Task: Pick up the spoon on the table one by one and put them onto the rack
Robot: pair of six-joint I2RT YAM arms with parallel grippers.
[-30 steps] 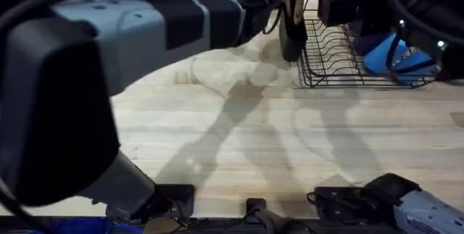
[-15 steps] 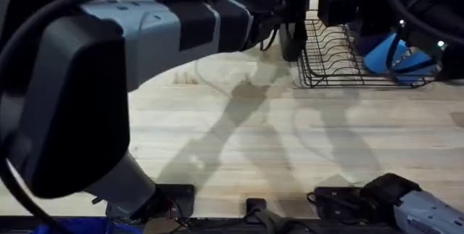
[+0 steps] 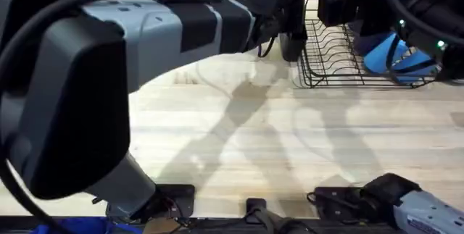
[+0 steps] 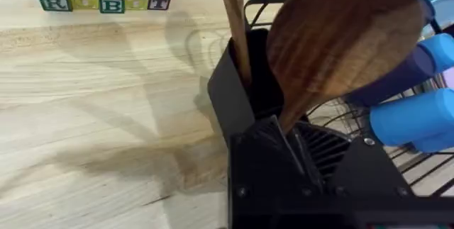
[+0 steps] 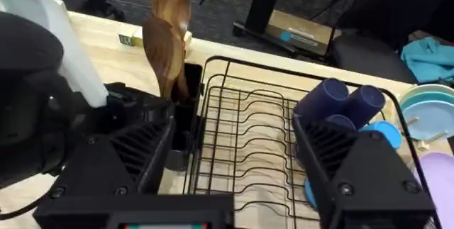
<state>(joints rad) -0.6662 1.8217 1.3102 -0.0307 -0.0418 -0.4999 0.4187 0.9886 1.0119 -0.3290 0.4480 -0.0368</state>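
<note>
Two wooden spoons visible: one spoon (image 4: 345, 41) leaning beside the closed, empty left jaws (image 4: 287, 140), bowl up, in the utensil holder (image 4: 241, 94) of the black wire rack (image 5: 248, 158); the second spoon (image 4: 234, 23) stands upright inside that holder. Right jaws (image 5: 234, 162) are spread open, empty, hovering over the rack. Blue cups (image 5: 344, 101) lie in the rack on the counter (image 3: 239, 140).
</note>
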